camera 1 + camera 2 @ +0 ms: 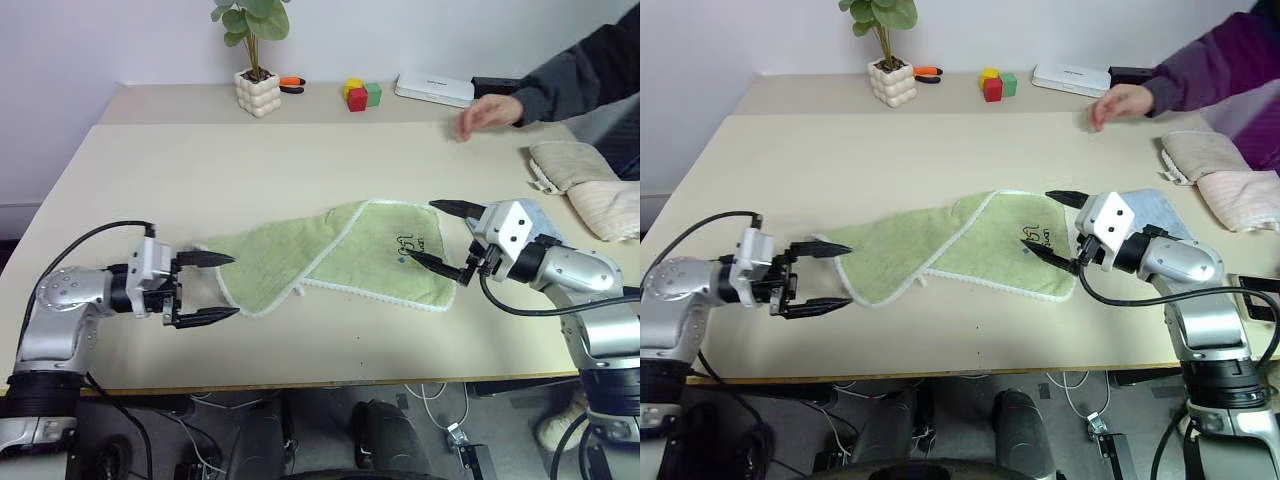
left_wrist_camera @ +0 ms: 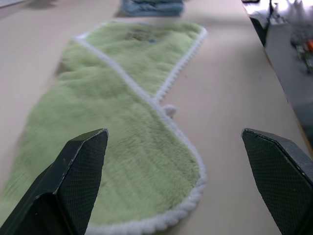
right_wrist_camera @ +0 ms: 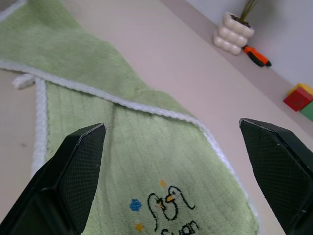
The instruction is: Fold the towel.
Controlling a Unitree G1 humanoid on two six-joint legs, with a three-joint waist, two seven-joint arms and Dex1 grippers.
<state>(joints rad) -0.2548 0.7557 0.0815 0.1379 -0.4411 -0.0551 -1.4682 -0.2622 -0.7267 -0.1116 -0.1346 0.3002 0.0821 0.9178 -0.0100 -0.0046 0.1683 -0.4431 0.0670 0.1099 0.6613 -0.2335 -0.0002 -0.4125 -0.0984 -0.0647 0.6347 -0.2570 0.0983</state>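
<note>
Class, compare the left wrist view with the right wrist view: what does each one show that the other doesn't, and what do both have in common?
Left wrist view only: a folded blue cloth beyond the towel and the open left pincer.

Right wrist view only: a potted plant, an orange-handled tool, a red block, and the open right pincer.

Both: the green towel, partly folded over itself, with its printed mark.
</note>
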